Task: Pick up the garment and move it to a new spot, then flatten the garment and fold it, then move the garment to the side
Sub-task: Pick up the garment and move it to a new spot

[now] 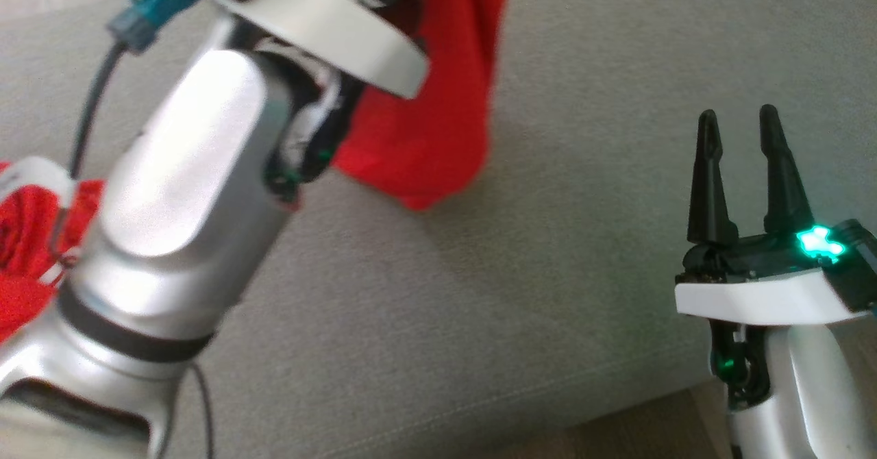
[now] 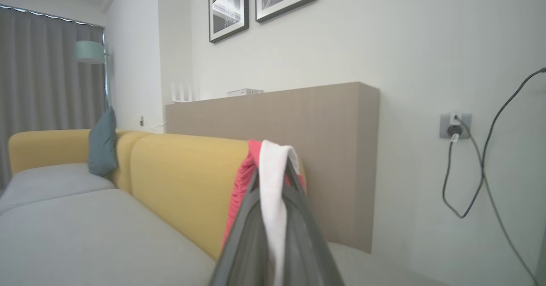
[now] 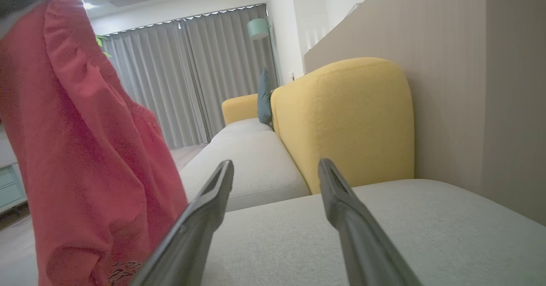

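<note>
Red garment [image 1: 425, 103] is clamped in the closed left gripper [image 2: 274, 166], hung over the grey sofa seat [image 1: 548, 274], so it's probably best lowered slowly, with a free corner caught by the wide-open, empty right gripper [image 1: 740, 120].

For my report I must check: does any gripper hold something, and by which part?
The left gripper has its fingers shut on the red garment, pinching its white band; the rest hangs down. The right gripper is open and holds nothing.
</note>
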{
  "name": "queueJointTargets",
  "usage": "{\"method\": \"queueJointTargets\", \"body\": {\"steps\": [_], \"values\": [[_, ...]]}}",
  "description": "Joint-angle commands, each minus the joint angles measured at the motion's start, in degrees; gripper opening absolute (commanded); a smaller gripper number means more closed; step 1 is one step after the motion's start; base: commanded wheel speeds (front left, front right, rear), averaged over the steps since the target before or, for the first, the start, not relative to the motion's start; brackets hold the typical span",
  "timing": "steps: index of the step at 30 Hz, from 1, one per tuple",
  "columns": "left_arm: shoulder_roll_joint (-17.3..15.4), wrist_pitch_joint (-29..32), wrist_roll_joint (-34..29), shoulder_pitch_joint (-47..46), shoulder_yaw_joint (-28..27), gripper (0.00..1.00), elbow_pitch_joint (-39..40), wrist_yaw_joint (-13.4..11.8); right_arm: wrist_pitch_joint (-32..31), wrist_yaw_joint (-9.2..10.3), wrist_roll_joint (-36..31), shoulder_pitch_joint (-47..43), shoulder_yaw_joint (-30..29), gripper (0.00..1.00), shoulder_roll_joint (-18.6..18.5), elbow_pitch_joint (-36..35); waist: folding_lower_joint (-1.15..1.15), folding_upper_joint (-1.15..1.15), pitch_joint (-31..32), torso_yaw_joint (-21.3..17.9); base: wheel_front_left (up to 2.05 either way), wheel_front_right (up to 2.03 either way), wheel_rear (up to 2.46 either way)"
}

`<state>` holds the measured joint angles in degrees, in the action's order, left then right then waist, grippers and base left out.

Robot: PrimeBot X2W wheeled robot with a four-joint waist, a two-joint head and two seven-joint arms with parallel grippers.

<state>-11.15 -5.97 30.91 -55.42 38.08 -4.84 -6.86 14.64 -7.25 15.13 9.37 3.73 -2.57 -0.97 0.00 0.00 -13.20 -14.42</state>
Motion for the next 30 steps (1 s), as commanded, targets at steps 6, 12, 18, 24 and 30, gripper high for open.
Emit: {"method": "queueJointTargets", "body": {"steps": [6, 12, 18, 24, 30], "values": [[2.7, -2.9, 0.7, -3.3, -2.4, 0.0, -1.5, -2.0, 0.4, -0.24, -0.3, 1.1, 2.0, 1.0, -0.3, -2.7, 0.0, 0.0, -0.6, -3.4, 0.0, 0.0, 0.0], [0.1, -5.2, -0.7, 0.2, -1.3, 0.0, -11.9, -1.5, 0.4, -0.24, -0.1, 1.1, 2.1, 1.0, -0.3, -3.1, 0.0, 0.0, -1.7, -4.4, 0.0, 0.0, 0.0], [-1.1, -6.7, -3.1, 1.5, 0.1, 1.0, -21.9, -2.2, 0.4, -0.24, 0.0, 1.3, 2.2, 1.0, -0.3, -3.4, 0.0, 0.0, -3.2, -4.4, 0.0, 0.0, 0.0], [-1.3, -8.1, -4.4, 0.4, 0.3, 1.0, -29.7, -1.9, 0.4, -0.24, -0.5, 1.6, 2.1, 1.0, -0.3, -3.2, 0.0, 0.0, -4.3, -2.6, 0.0, 0.0, 0.0], [-1.4, -8.9, -4.2, 0.2, -2.2, 1.0, -29.9, -1.5, 0.4, -0.24, -1.8, 1.6, 1.3, 1.0, -0.3, -2.7, 0.0, 0.0, -3.4, 0.8, 0.0, 0.0, 0.0]]}}
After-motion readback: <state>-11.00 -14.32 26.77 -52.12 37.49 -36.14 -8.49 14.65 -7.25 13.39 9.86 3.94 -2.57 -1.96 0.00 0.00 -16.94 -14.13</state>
